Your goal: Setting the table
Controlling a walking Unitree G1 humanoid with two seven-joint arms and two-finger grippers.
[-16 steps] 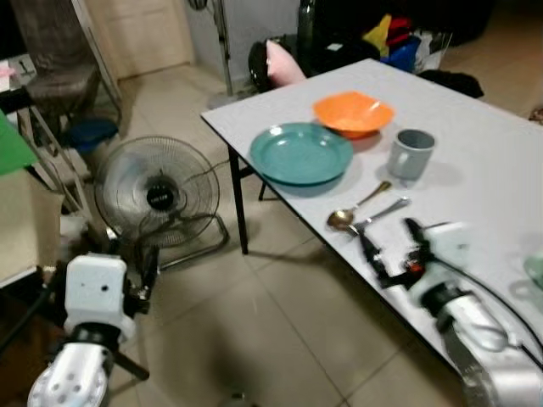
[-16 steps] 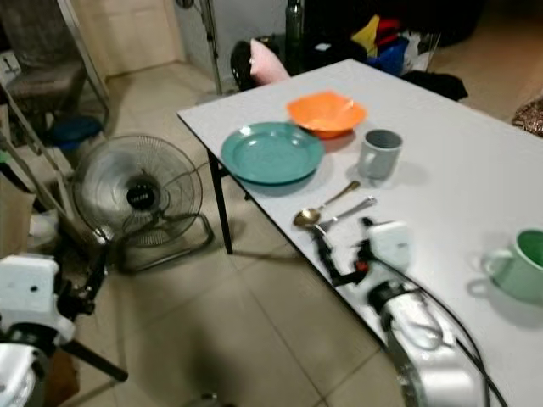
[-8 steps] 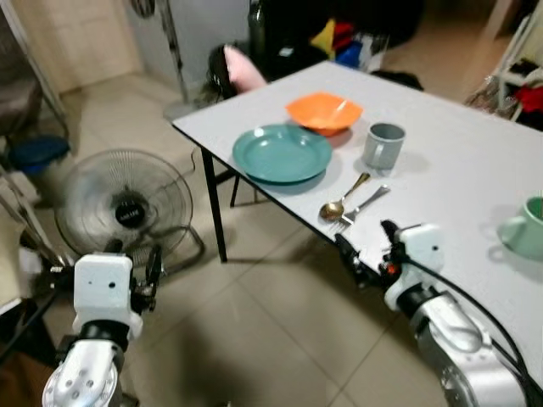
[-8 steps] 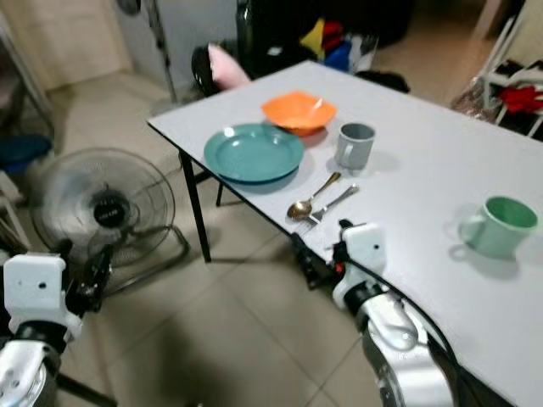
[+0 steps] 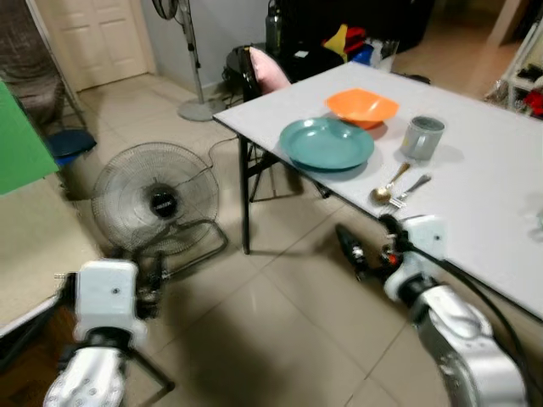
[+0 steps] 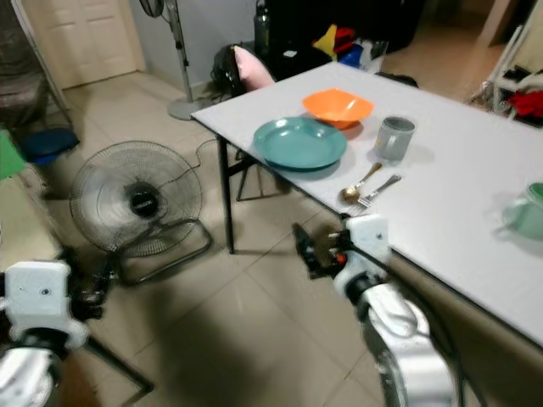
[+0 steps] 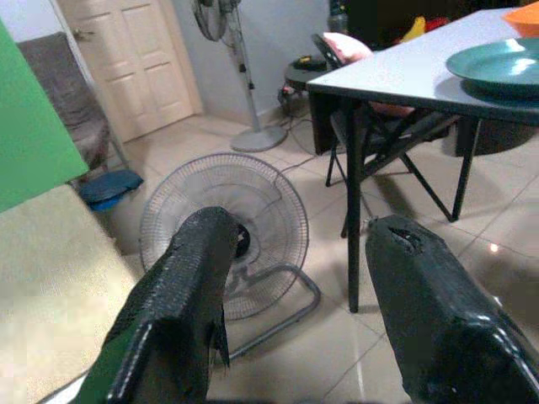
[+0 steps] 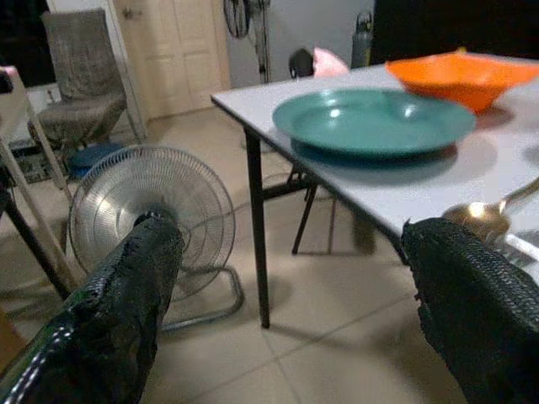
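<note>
Two end effectors are in play, and the right end effector (image 5: pixel 366 248) is plainly the nearer one: it hangs off the front edge of the white surface (image 5: pixel 492 212), above its top, fingers spread wide with nothing between them. The left end effector (image 7: pixel 295 278) is high over the floor by the standing floor fan (image 5: pixel 156 198), well apart from the surface, fingers likewise parted and empty. Just beyond and below the right end effector lie the spoon (image 5: pixel 389 186) and fork (image 5: pixel 409 188), side by side near the edge, long axes running away toward the grey mug (image 5: pixel 422 137). Farther on sit the teal plate (image 5: pixel 327 142) and, touching its far rim, the orange bowl (image 5: pixel 361 106). Reaching the cutlery likely calls for lowering the right arm and moving forward.
</note>
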